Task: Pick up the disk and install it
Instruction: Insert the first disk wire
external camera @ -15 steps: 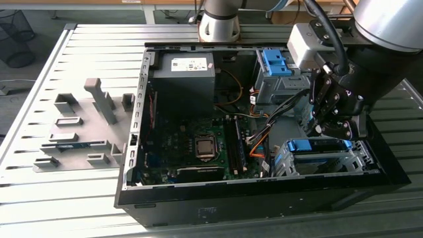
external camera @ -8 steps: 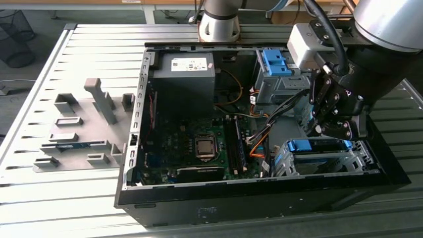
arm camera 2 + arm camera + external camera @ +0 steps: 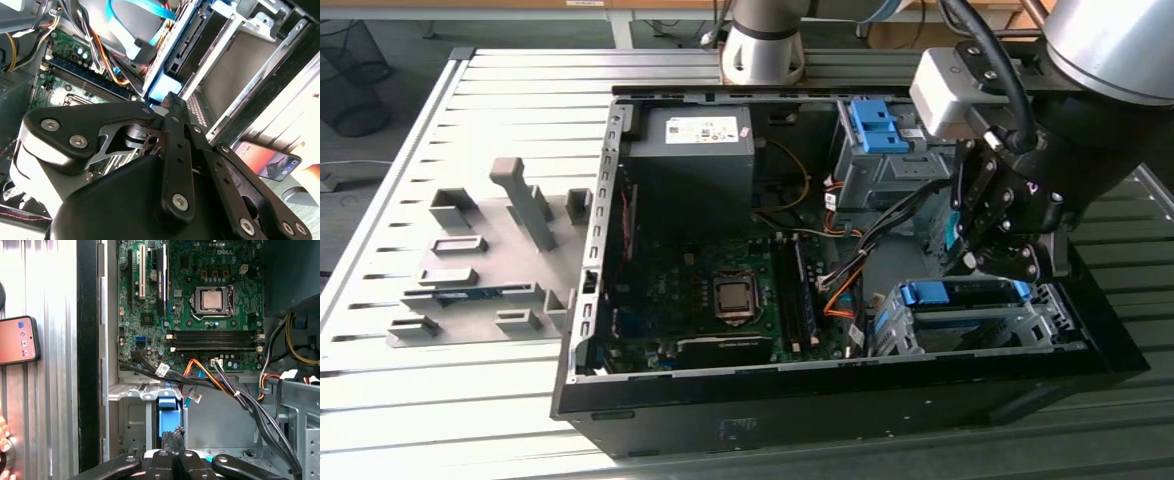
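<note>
Hanging low over the open computer case (image 3: 587,330), the gripper (image 3: 1003,262) is seen in the exterior view at the case's near corner on that view's right, just above a metal drive cage (image 3: 907,335). The disk (image 3: 963,294), framed by its bright blue caddy, is seated in that cage, with the blue front edge showing directly below the fingertips. In the second wrist view the black fingers (image 3: 175,150) are drawn narrow, nearly together, and their tips meet the blue end of the disk (image 3: 164,89); whether it is actually clamped cannot be told. In the first wrist view the same blue end (image 3: 168,416) is seen upright between the cage walls, just beyond the fingers (image 3: 171,442). The motherboard (image 3: 200,295) is exposed inside the case, and orange and black cables (image 3: 210,377) are draped across it towards the cage. A phone (image 3: 17,340) lies on the ribbed metal table (image 3: 467,400) outside the case.
</note>
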Controlling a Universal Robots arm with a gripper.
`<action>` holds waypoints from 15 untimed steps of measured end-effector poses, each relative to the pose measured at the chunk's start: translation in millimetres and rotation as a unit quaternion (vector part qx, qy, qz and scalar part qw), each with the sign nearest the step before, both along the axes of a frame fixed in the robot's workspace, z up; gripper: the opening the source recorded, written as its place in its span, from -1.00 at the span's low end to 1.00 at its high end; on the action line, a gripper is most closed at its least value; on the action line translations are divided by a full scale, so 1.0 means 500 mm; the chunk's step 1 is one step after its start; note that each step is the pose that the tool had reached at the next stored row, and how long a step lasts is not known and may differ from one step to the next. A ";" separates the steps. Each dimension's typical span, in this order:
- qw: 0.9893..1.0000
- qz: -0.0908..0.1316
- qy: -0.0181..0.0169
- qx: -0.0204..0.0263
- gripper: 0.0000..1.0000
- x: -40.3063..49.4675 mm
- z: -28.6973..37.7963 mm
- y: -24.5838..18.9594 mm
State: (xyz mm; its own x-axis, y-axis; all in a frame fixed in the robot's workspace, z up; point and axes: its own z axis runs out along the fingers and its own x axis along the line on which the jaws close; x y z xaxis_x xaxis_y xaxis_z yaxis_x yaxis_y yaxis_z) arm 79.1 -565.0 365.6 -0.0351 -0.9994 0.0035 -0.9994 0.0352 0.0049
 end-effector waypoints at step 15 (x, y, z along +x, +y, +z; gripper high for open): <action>1.000 0.000 0.000 0.000 -0.79 0.059 -0.004 0.0037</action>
State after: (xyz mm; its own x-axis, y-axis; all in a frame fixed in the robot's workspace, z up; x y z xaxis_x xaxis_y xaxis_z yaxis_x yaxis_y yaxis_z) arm 108.8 -563.2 363.8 -0.0351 -0.9994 0.0045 -0.9994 0.0351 0.0049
